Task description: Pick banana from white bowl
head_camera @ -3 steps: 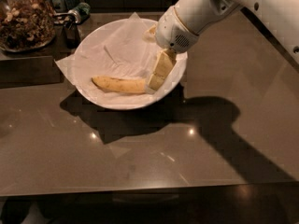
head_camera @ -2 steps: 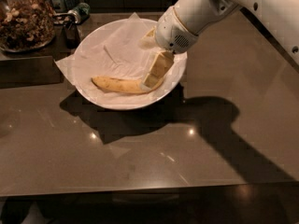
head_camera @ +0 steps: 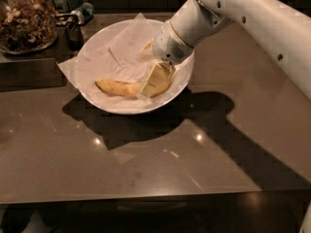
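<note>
The banana (head_camera: 119, 87) lies along the front of the white bowl (head_camera: 104, 103), which is lined with crinkled white paper (head_camera: 109, 57). It is yellow with brown specks, and its stem end points left. My gripper (head_camera: 151, 64) reaches down into the bowl from the upper right and is open. Its near finger (head_camera: 155, 79) rests over the banana's right part and hides it there. The far finger (head_camera: 146, 46) stands apart over the paper. The banana lies flat in the bowl.
A glass jar of nuts (head_camera: 24, 21) stands at the back left, with a small dark object (head_camera: 74, 33) and a bottle (head_camera: 82, 11) beside it. My white arm (head_camera: 262, 23) crosses the upper right. The brown tabletop (head_camera: 155, 154) stretches toward the front edge.
My gripper has moved a little left and down inside the bowl, so its near finger now lies over the banana's right part. The banana and bowl have not moved.
</note>
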`<state>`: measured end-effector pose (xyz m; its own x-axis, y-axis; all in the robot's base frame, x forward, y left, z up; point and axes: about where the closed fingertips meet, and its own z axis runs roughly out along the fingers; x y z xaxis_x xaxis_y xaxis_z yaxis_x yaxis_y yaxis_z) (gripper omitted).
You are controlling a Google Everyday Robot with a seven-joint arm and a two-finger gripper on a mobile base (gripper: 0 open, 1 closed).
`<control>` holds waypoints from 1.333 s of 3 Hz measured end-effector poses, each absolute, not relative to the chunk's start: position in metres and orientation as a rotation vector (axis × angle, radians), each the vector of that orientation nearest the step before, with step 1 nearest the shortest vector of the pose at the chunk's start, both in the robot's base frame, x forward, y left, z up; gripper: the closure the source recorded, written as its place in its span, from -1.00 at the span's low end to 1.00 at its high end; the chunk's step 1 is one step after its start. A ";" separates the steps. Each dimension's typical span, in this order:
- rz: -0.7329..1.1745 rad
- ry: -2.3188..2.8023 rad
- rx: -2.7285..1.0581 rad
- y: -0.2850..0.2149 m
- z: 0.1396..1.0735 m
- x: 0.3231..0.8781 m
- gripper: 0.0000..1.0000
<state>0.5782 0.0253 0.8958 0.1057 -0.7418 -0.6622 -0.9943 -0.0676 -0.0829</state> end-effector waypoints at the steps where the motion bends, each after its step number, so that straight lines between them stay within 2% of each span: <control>1: 0.665 1.691 -1.866 0.035 0.880 0.586 -0.56; 2: 0.684 1.718 -1.860 0.039 0.864 0.591 -0.48; 3: 0.692 1.747 -1.853 0.041 0.849 0.593 -0.30; 4: 0.693 1.767 -1.845 0.038 0.841 0.591 0.08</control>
